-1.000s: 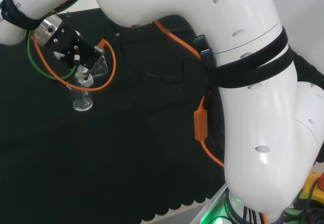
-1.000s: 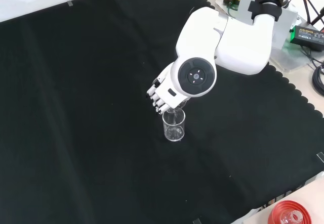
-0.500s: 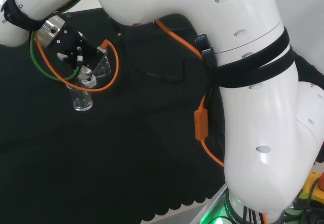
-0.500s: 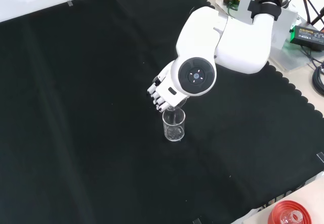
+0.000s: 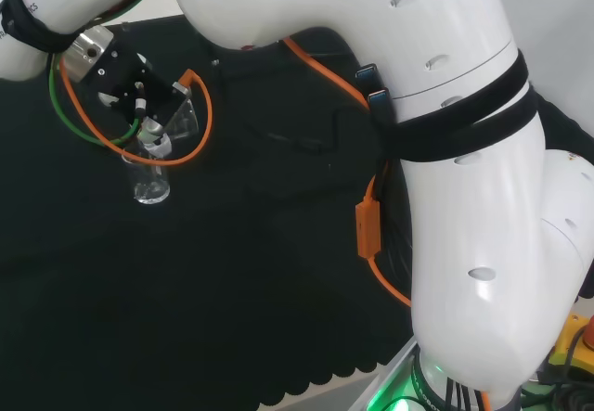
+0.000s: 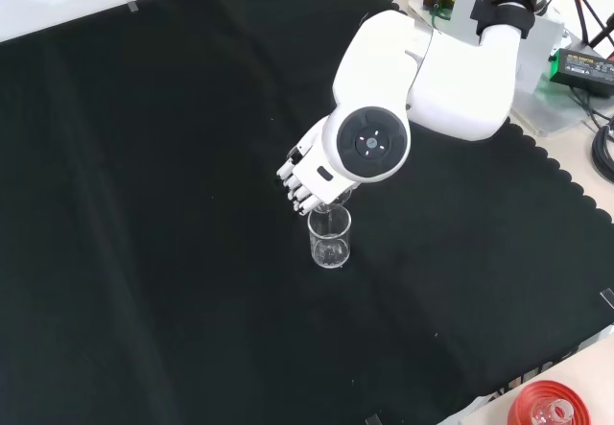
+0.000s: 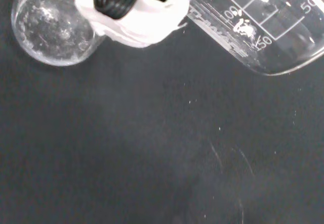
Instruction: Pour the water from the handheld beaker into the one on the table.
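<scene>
We are mid-pour: hand (image 6: 305, 177) grasping tilted handheld beaker (image 7: 263, 27) over table beaker (image 6: 329, 238). Next, we judge: holding spout over rim, finishing tilt.

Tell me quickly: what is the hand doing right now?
Hand: shut on the tilted beaker, held over the beaker on the cloth.
</scene>
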